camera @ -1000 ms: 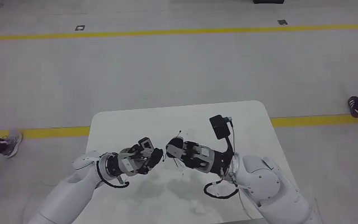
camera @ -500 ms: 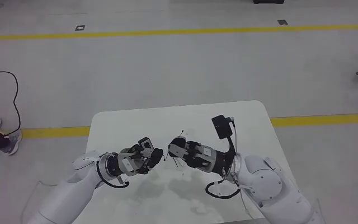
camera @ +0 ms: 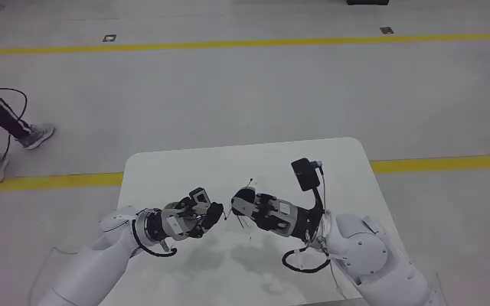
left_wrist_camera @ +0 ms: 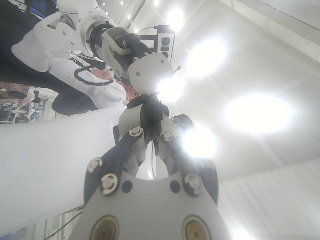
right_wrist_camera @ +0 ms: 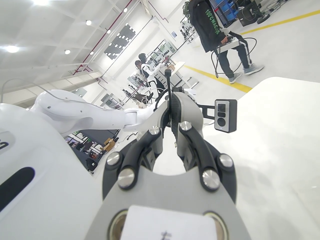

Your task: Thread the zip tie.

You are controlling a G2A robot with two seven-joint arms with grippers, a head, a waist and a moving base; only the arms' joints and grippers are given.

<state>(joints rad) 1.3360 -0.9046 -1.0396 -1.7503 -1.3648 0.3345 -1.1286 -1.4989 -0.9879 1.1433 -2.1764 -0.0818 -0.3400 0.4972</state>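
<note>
Over the middle of the white table [camera: 168,176] my two grippers meet tip to tip. My right gripper [camera: 236,205] [right_wrist_camera: 170,109] is shut on a thin black zip tie [right_wrist_camera: 169,86]. The tie's strip rises from the fingers to its small square head [camera: 250,181]. My left gripper [camera: 217,211] [left_wrist_camera: 152,116] faces it, shut on a dark strip of the zip tie [left_wrist_camera: 151,148] that runs back between its fingers. In the left wrist view the right gripper [left_wrist_camera: 150,76] sits just beyond my fingertips, with the tie's head [left_wrist_camera: 178,69] poking out beside it.
The table's rounded far edge [camera: 245,145] lies beyond the grippers, with grey floor and a yellow line [camera: 230,43] past it. Bare tabletop surrounds both arms. The right arm's black camera box [camera: 305,174] sticks up behind its wrist.
The right arm has edged slightly to the right. Both grippers stay shut at the same meeting point.
</note>
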